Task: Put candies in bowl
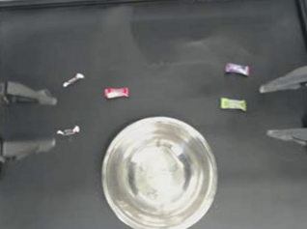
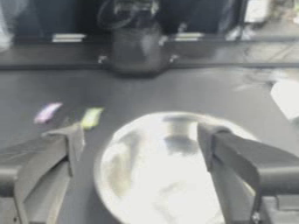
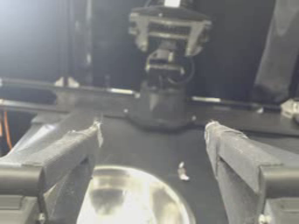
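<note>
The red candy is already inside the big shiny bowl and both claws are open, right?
No. In the top view the red candy lies on the table above the bowl, which holds no candy. The left claw and right claw are open.

Silver bowl [image 1: 159, 175], red candy [image 1: 116, 92], purple candy [image 1: 237, 69], green candy [image 1: 233, 104], two white twist-wrapped candies [image 1: 72, 80], dark table [image 1: 178, 37]

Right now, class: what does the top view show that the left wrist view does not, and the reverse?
Only the top view: the red candy, both white candies, and the right hand, open at the table's right edge. Only the left wrist view: the far arm's base. Both: the bowl, purple candy, green candy, and open left hand.
</note>
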Controlling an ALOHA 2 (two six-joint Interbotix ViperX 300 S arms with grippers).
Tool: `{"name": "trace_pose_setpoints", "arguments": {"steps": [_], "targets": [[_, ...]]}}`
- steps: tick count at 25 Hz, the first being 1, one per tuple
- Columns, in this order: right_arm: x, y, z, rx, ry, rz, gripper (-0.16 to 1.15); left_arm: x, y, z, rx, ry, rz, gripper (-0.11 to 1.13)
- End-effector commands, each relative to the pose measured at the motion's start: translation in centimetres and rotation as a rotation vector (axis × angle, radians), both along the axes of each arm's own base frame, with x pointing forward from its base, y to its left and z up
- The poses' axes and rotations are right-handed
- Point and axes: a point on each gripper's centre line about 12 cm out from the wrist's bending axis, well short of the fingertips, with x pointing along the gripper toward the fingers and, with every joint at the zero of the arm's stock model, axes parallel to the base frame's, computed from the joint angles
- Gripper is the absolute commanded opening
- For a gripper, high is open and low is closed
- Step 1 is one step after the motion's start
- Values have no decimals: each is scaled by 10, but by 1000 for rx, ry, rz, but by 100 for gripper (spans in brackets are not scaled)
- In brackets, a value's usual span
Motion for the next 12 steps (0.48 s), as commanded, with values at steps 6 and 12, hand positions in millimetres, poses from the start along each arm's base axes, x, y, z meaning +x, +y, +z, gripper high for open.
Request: {"name": "trace_pose_setpoints", "arguments": {"steps": [6, 12], "targets": [[2, -4, 3, 22, 8, -21, 99, 11, 50, 12, -73, 310, 213, 103], [2, -5, 0, 36, 29, -29, 99, 22, 81, 6, -77, 491, 297, 103]]}}
